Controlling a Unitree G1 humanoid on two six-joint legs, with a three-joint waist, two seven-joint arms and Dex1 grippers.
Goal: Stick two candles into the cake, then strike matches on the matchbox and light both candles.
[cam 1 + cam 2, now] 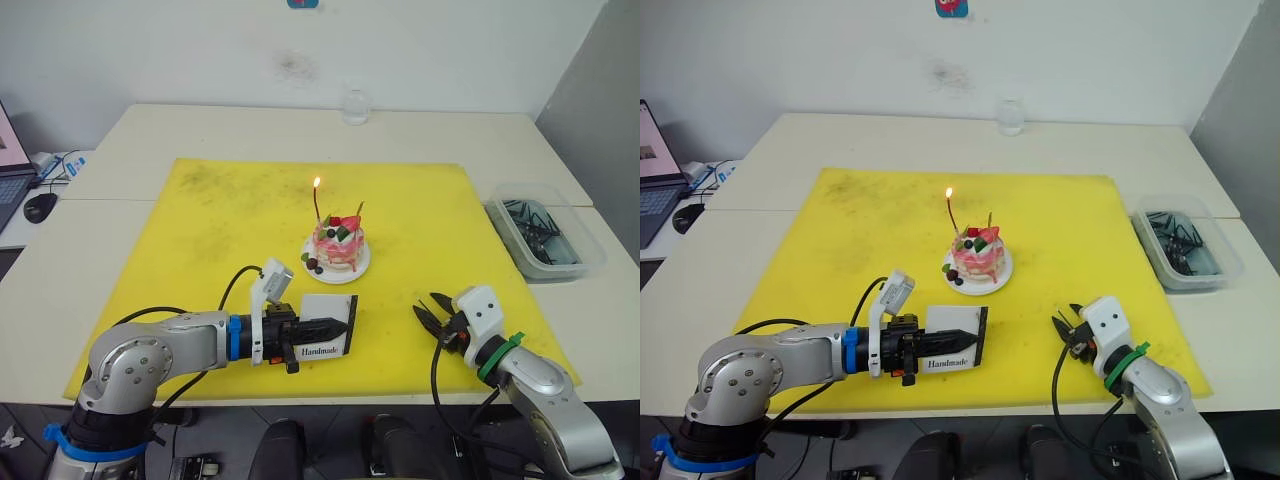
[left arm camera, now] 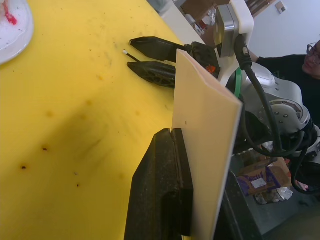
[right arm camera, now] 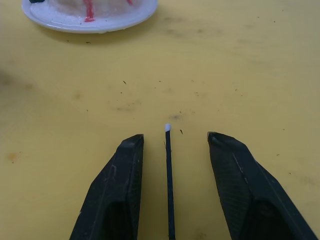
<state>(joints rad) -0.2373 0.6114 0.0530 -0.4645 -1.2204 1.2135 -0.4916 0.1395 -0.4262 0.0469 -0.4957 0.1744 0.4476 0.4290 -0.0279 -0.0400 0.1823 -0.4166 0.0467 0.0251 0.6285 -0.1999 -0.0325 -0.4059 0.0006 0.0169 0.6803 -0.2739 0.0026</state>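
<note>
Yellow mat (image 1: pixel 200 250) carries the cake (image 1: pixel 338 247): one candle (image 1: pixel 316 204) is lit. Matchbox (image 1: pixel 326 327) is clenched by the left claw (image 1: pixel 325 327); a match (image 3: pixel 168 180) lies between the released right claw's (image 3: pixel 172 165) fingers, to be pinched, then struck.

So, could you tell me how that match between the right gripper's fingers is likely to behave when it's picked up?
The match looks very thin and straight, so probably stiff but easy to snap. Lying flat on the yellow mat between the open right gripper, it may roll or slip sideways. It is surely very light.
</note>
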